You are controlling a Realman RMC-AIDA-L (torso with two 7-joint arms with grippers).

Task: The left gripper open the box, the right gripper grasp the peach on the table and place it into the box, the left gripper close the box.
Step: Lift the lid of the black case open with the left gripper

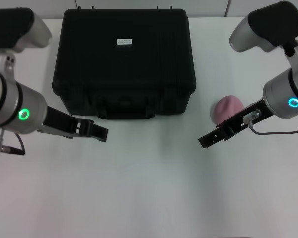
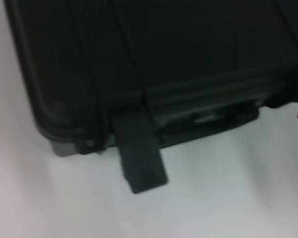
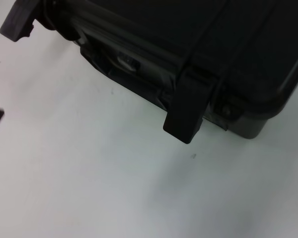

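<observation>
Here the box (image 1: 123, 62) is seen closed in the upper centre of the head view, on the white tabletop (image 1: 149, 188), with a small white label (image 1: 124, 41) on its lid. In both wrist views a latch (image 2: 139, 151) is shown hanging loose from the front edge of the box. The peach (image 1: 226, 109) is placed at the right of the frame, just beside the box and apart from it. The left claw (image 1: 100, 133) is held low at the lower left of the box, and nothing is gripped; whether it is open cannot be told. The right claw (image 1: 206, 139) is found just below the peach, holding nothing, and its opening cannot be told either.
</observation>
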